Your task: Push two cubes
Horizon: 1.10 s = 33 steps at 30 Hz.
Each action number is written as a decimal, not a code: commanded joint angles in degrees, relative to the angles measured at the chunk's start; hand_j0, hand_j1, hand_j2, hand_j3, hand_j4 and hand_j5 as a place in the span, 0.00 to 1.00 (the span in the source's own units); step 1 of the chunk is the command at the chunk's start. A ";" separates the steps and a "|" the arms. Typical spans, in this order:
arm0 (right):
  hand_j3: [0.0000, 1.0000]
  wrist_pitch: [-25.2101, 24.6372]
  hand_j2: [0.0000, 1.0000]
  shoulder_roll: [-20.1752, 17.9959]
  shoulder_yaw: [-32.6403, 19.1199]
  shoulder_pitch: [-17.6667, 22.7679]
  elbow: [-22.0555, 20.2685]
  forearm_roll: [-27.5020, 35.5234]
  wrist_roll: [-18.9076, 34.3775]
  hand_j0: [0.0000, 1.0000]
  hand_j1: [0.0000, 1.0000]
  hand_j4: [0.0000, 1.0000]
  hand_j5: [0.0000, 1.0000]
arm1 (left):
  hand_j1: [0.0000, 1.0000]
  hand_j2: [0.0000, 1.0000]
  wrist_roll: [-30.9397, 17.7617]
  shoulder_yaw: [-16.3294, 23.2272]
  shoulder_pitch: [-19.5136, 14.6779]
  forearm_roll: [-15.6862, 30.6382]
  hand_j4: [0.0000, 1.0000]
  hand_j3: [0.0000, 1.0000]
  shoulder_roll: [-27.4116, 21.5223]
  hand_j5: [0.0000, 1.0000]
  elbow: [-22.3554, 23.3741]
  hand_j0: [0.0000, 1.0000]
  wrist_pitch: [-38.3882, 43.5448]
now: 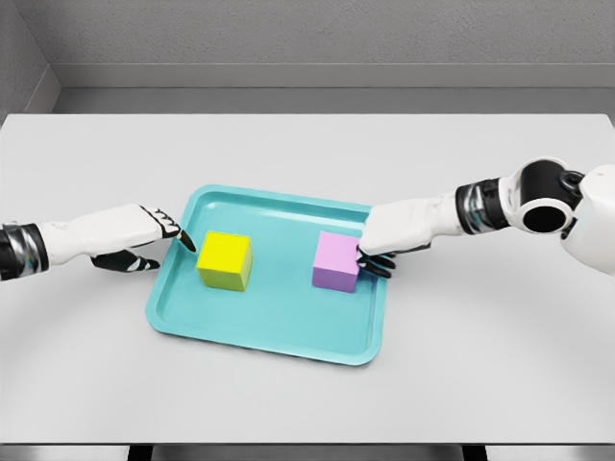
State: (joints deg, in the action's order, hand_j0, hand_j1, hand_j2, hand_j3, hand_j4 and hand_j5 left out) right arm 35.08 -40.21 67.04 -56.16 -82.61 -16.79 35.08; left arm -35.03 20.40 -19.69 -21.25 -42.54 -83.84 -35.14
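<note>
Only the head view here, so that's all there is to go on.

There's a teal tray [269, 327] sitting in the middle of the grey table [307, 154], and both cubes are inside it. The yellow cube [225, 260] is toward the tray's left edge, the pink cube [336, 261] toward its right edge, with a clear gap of bare tray floor between them.

The left hand [135, 240] comes in over the tray's left edge. Fingers are held together and stretched out flat, not wrapped around anything, with the dark tips pointing at the yellow cube's left face. Looks like they're just short of it or barely touching; I honestly can't tell which from this angle.

The right hand [389, 240] is over the tray's right edge, fingers bunched together and curled a bit, tips pressed against the pink cube's right face. It isn't gripping it, just butted up against the side.

So each cube lies straight inward from its own hand: yellow to the right of the left hand, pink to the left of the right hand. My guess is the push goes toward the tray's middle, bringing the cubes together. The right hand looks better seated than the left.
</note>
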 commanded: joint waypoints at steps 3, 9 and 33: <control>0.11 -0.08 0.11 0.40 0.02 -0.09 -0.01 0.27 -0.08 0.11 0.11 0.11 0.11 | 0.69 0.69 0.03 0.08 -0.09 0.16 0.69 0.69 -0.08 0.69 0.34 0.69 0.14; 0.11 -0.08 0.11 1.01 0.02 -0.35 0.08 0.27 -0.08 0.11 0.11 0.11 0.11 | 0.67 0.67 0.03 0.25 -0.09 0.42 0.67 0.67 0.18 0.67 -2.47 0.67 0.14; 0.11 -0.08 0.11 1.72 0.63 -0.35 -0.63 0.36 -0.08 0.11 0.11 0.11 0.11 | 0.67 0.67 0.03 1.13 -0.35 0.60 0.67 0.67 1.32 0.67 -4.84 0.67 0.14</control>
State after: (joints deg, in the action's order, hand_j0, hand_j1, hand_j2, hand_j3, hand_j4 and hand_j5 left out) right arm 35.13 -38.58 67.72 -56.51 -83.13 -16.72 35.01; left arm -33.30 21.11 -19.95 -24.82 -41.57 -88.03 -35.30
